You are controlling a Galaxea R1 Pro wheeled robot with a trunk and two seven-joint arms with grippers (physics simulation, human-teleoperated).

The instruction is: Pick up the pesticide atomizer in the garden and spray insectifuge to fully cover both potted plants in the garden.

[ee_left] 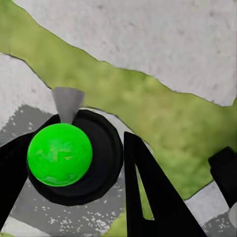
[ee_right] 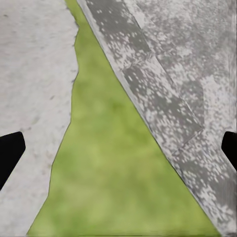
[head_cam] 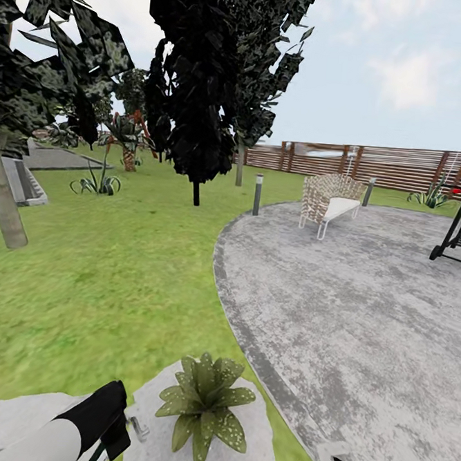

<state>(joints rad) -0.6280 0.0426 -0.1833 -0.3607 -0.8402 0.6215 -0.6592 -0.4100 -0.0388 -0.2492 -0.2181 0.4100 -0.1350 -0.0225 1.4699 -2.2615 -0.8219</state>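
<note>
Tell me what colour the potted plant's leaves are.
Green with white speckles; the plant shows best in the head view.

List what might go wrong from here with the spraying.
1. The left claw hangs low, close beside the potted plant. A swing could knock its leaves or tip it.
2. The pesticide atomizer seems held by its round body between the fingers, so it may twist when triggered.
3. Spraying from this one side may leave the plant's far leaves uncovered.
</note>
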